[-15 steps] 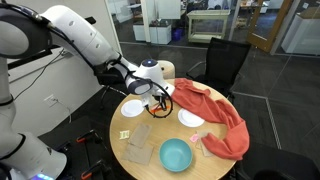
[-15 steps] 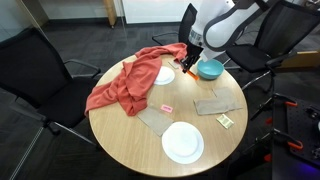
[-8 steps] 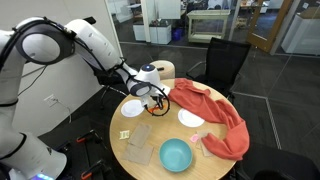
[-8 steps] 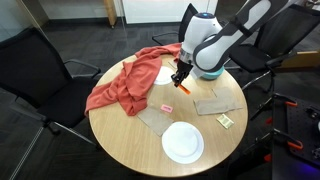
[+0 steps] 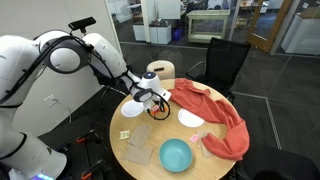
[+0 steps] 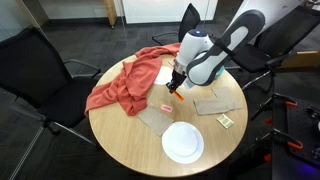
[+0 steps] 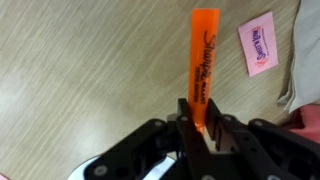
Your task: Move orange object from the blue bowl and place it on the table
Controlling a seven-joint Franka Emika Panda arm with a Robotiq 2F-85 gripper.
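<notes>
The orange object [image 7: 204,60] is a short orange marker with black lettering. My gripper [image 7: 200,115] is shut on its upper end and holds it just over the light-wood table [image 7: 80,60]. In both exterior views the gripper [image 5: 160,103] [image 6: 176,90] hangs low over the tabletop [image 6: 120,130], beside the cloth, with the orange tip [image 6: 175,96] showing below the jaws. The blue bowl [image 5: 176,155] stands empty near the table's edge, apart from the gripper. In the exterior view that faces the arm, the arm hides the bowl.
An orange-red cloth [image 5: 215,110] [image 6: 125,85] drapes over one side of the table. White plates [image 5: 133,108] [image 6: 182,143] lie beside it. A pink sweetener packet [image 7: 257,45] [image 6: 165,107] lies close to the marker. Black chairs [image 6: 40,70] ring the table.
The gripper has moved away from the blue bowl toward the table's middle and come down, with the orange object still in its jaws.
</notes>
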